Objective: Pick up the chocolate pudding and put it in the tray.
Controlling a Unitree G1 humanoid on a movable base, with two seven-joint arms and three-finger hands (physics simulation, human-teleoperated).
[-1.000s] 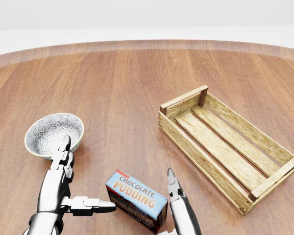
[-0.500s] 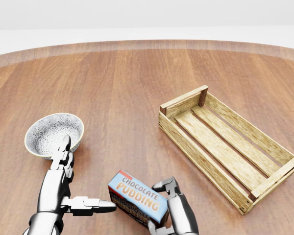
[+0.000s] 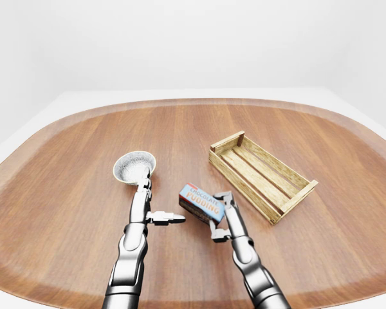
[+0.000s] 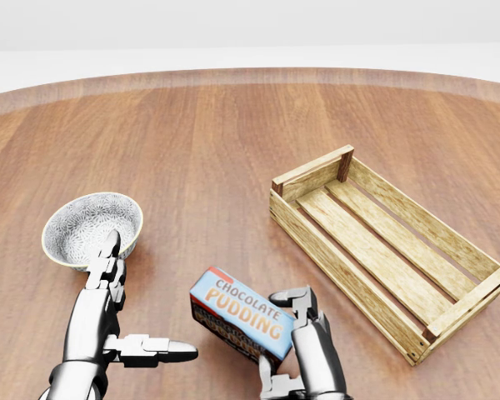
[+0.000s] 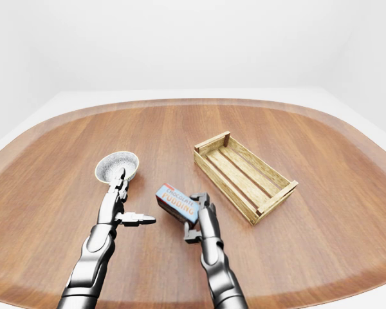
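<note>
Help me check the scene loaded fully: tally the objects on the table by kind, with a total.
Pudding boxes: 1, the chocolate pudding, gripped in the right hand
Bowls: 1, the patterned bowl
Wooden trays: 1, the slatted tray
Total: 3

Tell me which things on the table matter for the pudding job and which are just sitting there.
Part of the job:
chocolate pudding box, gripped by the right hand
wooden tray, nothing in it yet

Just lying about:
patterned bowl, beside the open left hand
</note>
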